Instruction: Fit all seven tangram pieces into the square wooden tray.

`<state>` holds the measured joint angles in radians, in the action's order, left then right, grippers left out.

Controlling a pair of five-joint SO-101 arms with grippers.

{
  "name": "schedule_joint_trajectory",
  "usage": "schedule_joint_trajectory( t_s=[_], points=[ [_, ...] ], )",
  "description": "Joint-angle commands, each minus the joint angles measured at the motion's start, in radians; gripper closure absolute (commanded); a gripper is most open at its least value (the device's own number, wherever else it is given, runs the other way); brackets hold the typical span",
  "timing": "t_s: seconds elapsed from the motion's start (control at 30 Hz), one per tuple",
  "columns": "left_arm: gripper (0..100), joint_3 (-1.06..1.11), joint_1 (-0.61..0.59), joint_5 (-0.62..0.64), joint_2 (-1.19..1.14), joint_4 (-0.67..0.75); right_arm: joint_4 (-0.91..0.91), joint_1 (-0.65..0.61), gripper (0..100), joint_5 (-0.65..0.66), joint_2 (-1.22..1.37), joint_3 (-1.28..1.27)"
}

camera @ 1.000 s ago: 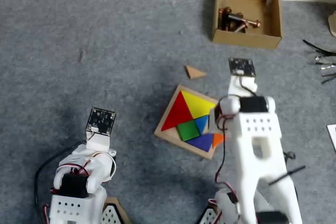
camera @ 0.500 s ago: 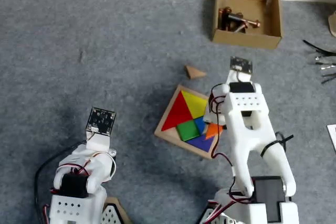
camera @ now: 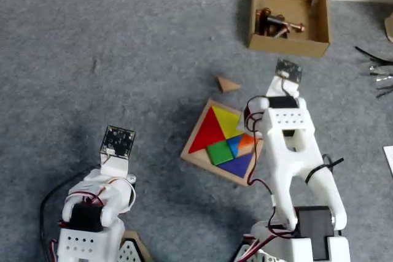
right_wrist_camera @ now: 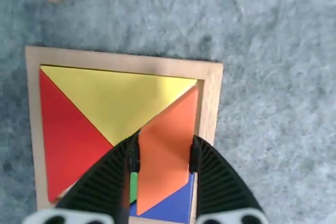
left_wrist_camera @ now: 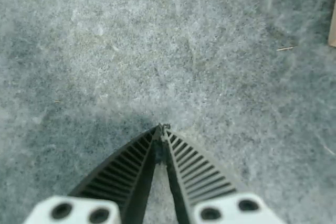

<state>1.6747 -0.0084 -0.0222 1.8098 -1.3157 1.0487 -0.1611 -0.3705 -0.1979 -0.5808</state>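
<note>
The square wooden tray [camera: 195,154] lies mid-table, holding a red triangle [camera: 209,133], a yellow triangle [camera: 227,121], a green square [camera: 218,151], a light blue piece [camera: 235,146] and a dark blue piece [camera: 236,165]. My right gripper [right_wrist_camera: 164,142] is shut on an orange piece [right_wrist_camera: 168,124], which hangs over the tray's right side beside the yellow triangle [right_wrist_camera: 115,95] and close to the rim [right_wrist_camera: 131,59]. A plain wooden triangle [camera: 228,84] rests on the carpet beyond the tray. My left gripper [left_wrist_camera: 161,129] is shut on nothing, over bare grey carpet at the lower left.
A cardboard box [camera: 287,41] with copper-coloured parts stands at the back right. Dark cables [camera: 377,69] lie at the right edge. Grey carpet stretches free to the left of the tray.
The right arm has carried the orange piece from the tray's near right corner farther along its right side, up against the yellow triangle. The left arm has stayed still.
</note>
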Motion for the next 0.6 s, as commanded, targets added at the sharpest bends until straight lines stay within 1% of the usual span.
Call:
schedule_joint_trajectory(
  t_s=[0.0, 0.07, 0.5, 0.57],
  points=[
    [99, 0.021, -0.016, 0.003, 0.015, -0.005, -0.065, -0.012, 99.2, -0.008, -0.005, 0.001],
    [99, 0.021, -0.016, 0.003, 0.015, -0.005, -0.093, -0.012, 99.2, -0.003, -0.007, -0.027],
    [99, 0.021, -0.016, 0.003, 0.015, -0.005, -0.116, -0.007, 99.0, -0.003, -0.004, -0.054],
    [99, 0.021, -0.016, 0.003, 0.015, -0.005, -0.153, -0.007, 99.0, -0.003, -0.004, -0.081]
  ],
)
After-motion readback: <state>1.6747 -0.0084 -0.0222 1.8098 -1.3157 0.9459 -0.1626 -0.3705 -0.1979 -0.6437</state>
